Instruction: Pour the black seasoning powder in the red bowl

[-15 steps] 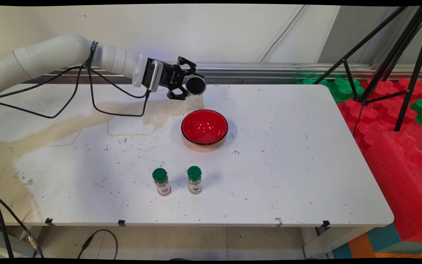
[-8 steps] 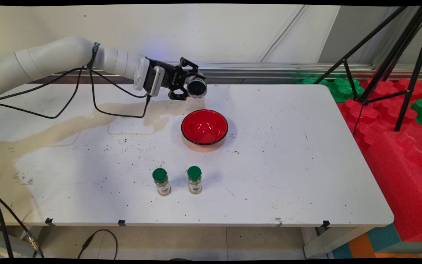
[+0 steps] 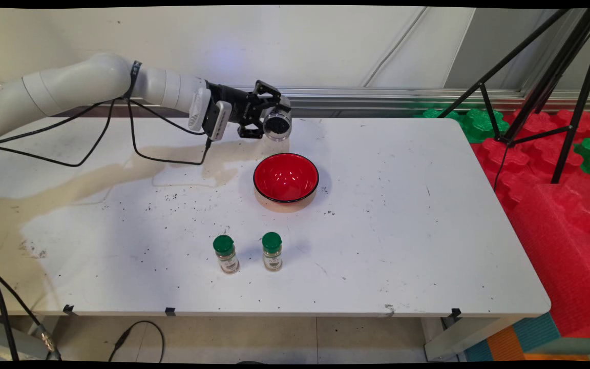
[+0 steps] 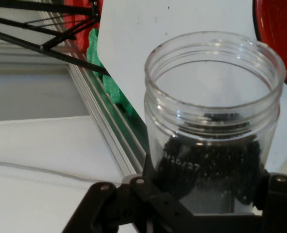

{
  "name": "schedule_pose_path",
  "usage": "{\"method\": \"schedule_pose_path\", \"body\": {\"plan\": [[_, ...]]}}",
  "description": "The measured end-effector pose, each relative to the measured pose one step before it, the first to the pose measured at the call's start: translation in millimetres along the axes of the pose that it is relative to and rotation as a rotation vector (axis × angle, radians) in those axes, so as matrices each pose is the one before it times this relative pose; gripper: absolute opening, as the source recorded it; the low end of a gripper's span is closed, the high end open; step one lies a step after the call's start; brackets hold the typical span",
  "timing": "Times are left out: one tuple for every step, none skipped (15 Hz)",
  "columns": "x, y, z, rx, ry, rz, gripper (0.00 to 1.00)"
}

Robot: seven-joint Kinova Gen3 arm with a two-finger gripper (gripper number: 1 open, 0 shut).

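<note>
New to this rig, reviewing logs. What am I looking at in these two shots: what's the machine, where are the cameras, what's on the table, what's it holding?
The machine is a white Kinova arm ending in a black two-finger gripper.

The wide picture comes from a fixed camera above the table's near side. The close-up comes from a camera on the hand, looking along the fingers.

On the white table stand a red bowl and, nearer the camera, two green-capped spice jars, upright and apart. Dark specks are scattered over the tabletop.

The gripper is shut on a clear lidless jar partly filled with dark grains. It is held in the air, tipped on its side, just behind the bowl.
</note>
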Motion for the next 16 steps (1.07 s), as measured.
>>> {"method": "schedule_pose_path", "body": {"plan": [[0.93, -0.01, -0.05, 0.00500, -0.00114, 0.02167, 0.00], [0.88, 0.01, -0.07, 0.00453, -0.00103, 0.02175, 0.00], [0.75, 0.08, -0.09, 0.00340, -0.00040, 0.01946, 0.00], [0.93, 0.17, -0.24, 0.00423, -0.00026, 0.02278, 0.00], [0.87, 0.06, -0.29, 0.00452, -0.00059, 0.02335, 0.00], [0.79, 0.03, -0.24, 0.00342, -0.00043, 0.01982, 0.00], [0.84, 0.02, -0.37, 0.00378, -0.00100, 0.02364, 0.00], [0.85, -0.01, -0.28, 0.00349, -0.00093, 0.02380, 0.00], [0.76, -0.03, -0.24, 0.00300, -0.00049, 0.02035, 0.00], [0.83, -0.11, -0.24, 0.00335, -0.00068, 0.02268, 0.00], [0.81, -0.14, -0.21, 0.00310, -0.00071, 0.02161, 0.00], [0.62, -0.06, -0.21, 0.00257, -0.00079, 0.01787, 0.00], [0.80, -0.25, -0.14, 0.00319, -0.00069, 0.02092, 0.00], [0.77, -0.31, -0.15, 0.00325, -0.00070, 0.02017, 0.00], [0.71, -0.23, -0.01, 0.00265, -0.00023, 0.01668, 0.00], [0.88, -0.37, -0.14, 0.00339, -0.00018, 0.01969, 0.00]]}}
